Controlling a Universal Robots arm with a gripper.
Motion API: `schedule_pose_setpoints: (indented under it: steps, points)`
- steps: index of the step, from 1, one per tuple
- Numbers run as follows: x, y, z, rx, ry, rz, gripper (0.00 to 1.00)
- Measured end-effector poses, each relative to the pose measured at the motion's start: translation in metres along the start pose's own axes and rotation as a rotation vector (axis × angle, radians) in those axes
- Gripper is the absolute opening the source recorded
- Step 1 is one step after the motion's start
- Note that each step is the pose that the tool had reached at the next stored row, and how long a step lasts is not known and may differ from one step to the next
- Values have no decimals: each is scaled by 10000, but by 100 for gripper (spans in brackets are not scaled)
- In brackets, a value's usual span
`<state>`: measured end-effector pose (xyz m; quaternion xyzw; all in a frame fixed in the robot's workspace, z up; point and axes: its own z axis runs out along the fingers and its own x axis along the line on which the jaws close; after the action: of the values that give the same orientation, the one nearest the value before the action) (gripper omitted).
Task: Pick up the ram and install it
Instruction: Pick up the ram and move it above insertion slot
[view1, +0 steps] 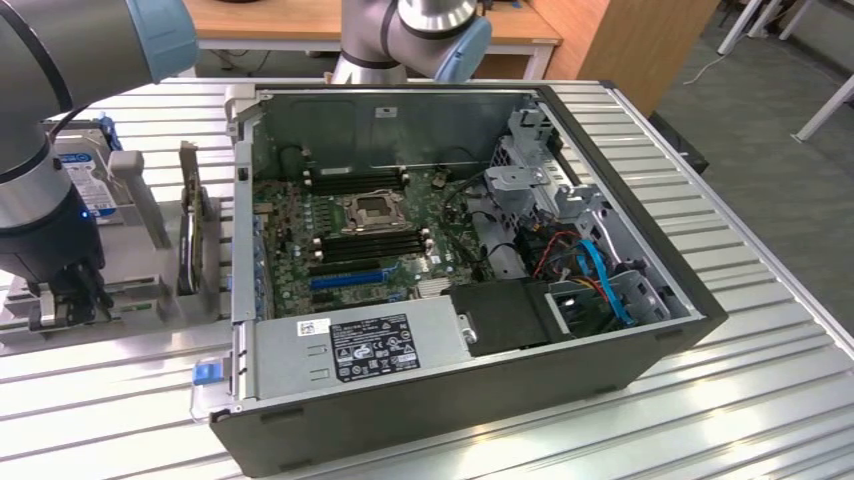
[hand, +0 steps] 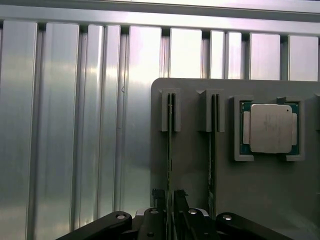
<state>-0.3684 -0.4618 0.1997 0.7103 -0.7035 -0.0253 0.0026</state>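
The black gripper (hand: 170, 212) sits low over the grey parts holder (hand: 260, 200), its fingers clenched on the thin green ram stick (hand: 170, 150) standing edge-up in its slot. A straight, square hold should stop it binding there.

— What sits on my counter (view1: 747, 400)?
— An open computer case (view1: 467, 400), lying on its side. Inside I see a green motherboard (view1: 354, 235), a power supply (view1: 367, 345) and blue cables (view1: 607, 285).
— And near the exterior view's left?
— A grey holder tray (hand: 265, 190) with a square silver CPU chip (hand: 270, 128) in its recess.
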Motion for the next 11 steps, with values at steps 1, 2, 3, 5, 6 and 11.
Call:
schedule_pose_setpoints:
  steps: [1,2,3,5,6,11]
  points:
    - [1,-5,-2,-2,2,-1,21]
    - [1,-12,-2,-3,2,-2,21]
    - [0,-17,-1,0,0,-1,21]
    - [0,-25,-1,0,0,0,21]
    - [0,-25,-1,0,0,1,21]
    - [0,-26,-9,-1,4,0,21]
